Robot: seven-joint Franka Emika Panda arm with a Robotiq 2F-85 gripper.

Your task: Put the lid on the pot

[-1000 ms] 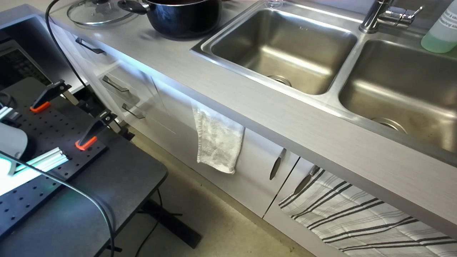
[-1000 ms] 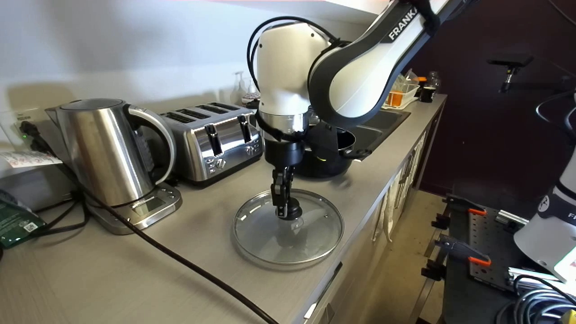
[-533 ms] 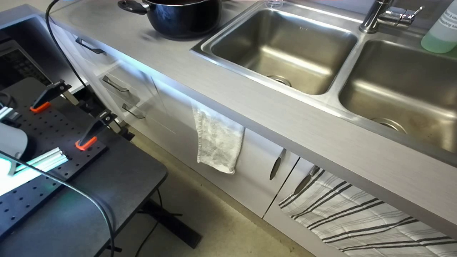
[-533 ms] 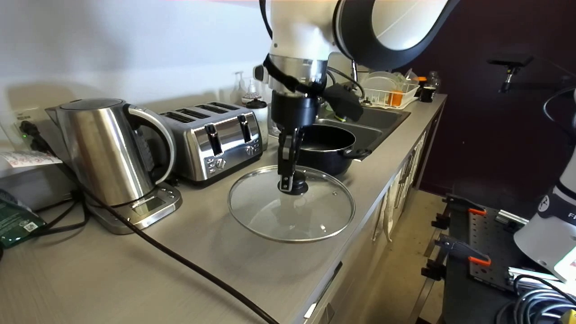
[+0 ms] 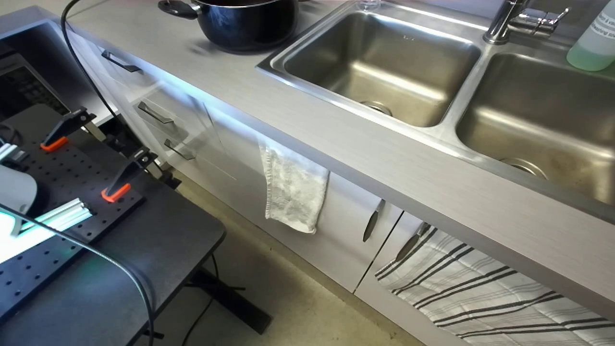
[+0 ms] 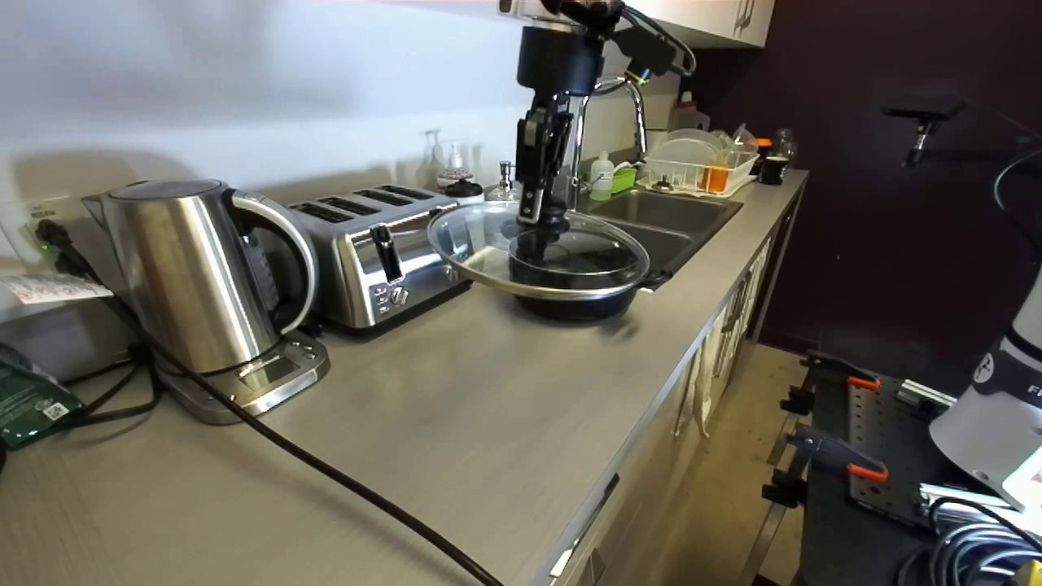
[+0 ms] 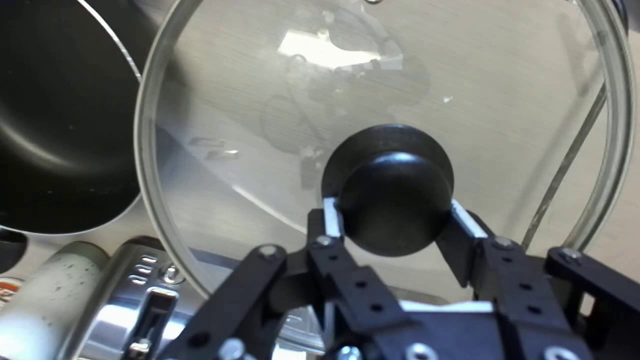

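The lid (image 6: 480, 248), clear glass with a metal rim, hangs in the air above the counter, slightly tilted. My gripper (image 6: 539, 213) is shut on its black knob (image 7: 395, 200), one finger on each side in the wrist view. The black pot (image 6: 574, 308) stands on the counter behind and below the lid in this exterior view, partly seen through the glass. The pot (image 5: 247, 24) is uncovered in an exterior view, where lid and gripper are out of view. In the wrist view the pot (image 7: 55, 125) lies to the left of the lid, its opening mostly outside the rim.
A steel toaster (image 6: 366, 268) stands left of the pot, close to the lid's rim. A steel kettle (image 6: 187, 277) stands farther left. A cable (image 6: 350, 480) crosses the counter. A double sink (image 5: 375, 67) with a faucet (image 5: 499, 29) lies beyond the pot.
My gripper has lifted the lid off the counter and carried it up and toward the pot. The lid has left one exterior view. The pot has not moved.
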